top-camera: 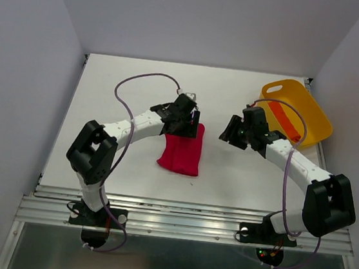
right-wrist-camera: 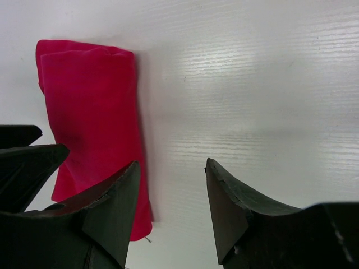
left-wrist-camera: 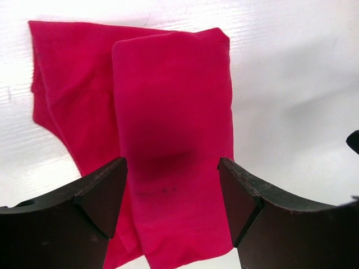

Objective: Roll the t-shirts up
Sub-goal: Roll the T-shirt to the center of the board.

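Here we hold our left gripper (left-wrist-camera: 171,180) spread above one end of the red t-shirt (top-camera: 182,149), a folded strip on the table (top-camera: 239,177), seemingly to start rolling, while our right gripper (right-wrist-camera: 172,193) hangs spread alongside.

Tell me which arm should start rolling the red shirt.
Left. The left gripper hangs open directly over the folded red t-shirt, straddling its width; the right gripper is open over the table beside it.
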Robot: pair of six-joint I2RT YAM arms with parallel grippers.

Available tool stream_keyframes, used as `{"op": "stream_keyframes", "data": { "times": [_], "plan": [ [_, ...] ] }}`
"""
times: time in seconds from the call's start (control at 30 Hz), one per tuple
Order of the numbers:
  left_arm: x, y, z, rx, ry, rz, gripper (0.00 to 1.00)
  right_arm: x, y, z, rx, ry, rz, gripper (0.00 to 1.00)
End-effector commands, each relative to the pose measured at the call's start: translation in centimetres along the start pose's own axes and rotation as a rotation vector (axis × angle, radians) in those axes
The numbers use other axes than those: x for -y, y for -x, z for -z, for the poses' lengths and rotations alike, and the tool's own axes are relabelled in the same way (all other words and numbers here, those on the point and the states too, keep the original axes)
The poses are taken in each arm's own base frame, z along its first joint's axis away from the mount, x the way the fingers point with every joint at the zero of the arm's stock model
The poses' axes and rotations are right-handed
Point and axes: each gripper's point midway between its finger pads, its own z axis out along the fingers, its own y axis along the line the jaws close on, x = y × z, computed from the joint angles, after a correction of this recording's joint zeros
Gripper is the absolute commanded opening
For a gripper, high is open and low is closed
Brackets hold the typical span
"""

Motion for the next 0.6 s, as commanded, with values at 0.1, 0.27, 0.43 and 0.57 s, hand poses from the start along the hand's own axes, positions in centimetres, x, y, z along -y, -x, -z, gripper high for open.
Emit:
{"op": "stream_keyframes", "data": {
  "times": [0.1,0.27,0.43,0.57],
  "plan": [
    [0.3,-0.6,-2.0,-0.016,-0.034,0.020,0.77,-0.1,0.3,0.6,0.023,0.003,0.028,0.57],
    [-0.3,-1.2,-2.4,-0.021,-0.016,0.037,0.79,-0.1,0.4,0.9,0.027,0.006,0.027,0.57],
    [-0.3,-1.5,-1.9,0.001,-0.043,0.044,0.86,-0.2,0.3,0.9,0.024,0.010,0.027,0.57],
    [0.0,-2.0,-2.1,-0.017,-0.076,0.037,0.88,-0.4,0.3,1.0,0.022,0.020,0.026,0.57]
  ]
}}
